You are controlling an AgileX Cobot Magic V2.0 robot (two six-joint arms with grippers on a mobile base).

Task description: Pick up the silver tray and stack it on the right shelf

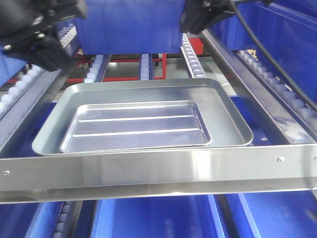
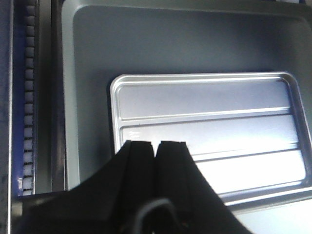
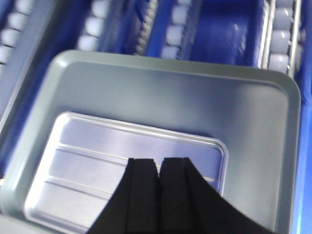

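Note:
The silver tray (image 1: 138, 126), small with two long ridges on its floor, lies flat inside a larger smooth-floored silver tray (image 1: 225, 106). Both rest on the middle shelf (image 1: 148, 171), behind its shiny front bar with small screws. My left gripper (image 1: 52, 57) hangs above the big tray's far left corner; my right gripper (image 1: 195, 25) hovers above its far right corner. The left wrist view shows the left gripper (image 2: 156, 143) shut and empty over the ridged tray (image 2: 209, 126). The right gripper (image 3: 158, 160) is also shut and empty above the ridged tray (image 3: 97, 151).
White roller rails (image 1: 190, 57) run back under the trays. A dark-blue bin (image 1: 131, 25) stands behind them, with more blue bins (image 1: 158, 218) on the level below. A slanted steel side rail (image 1: 247, 94) borders the right; a black cable (image 1: 277, 69) crosses it.

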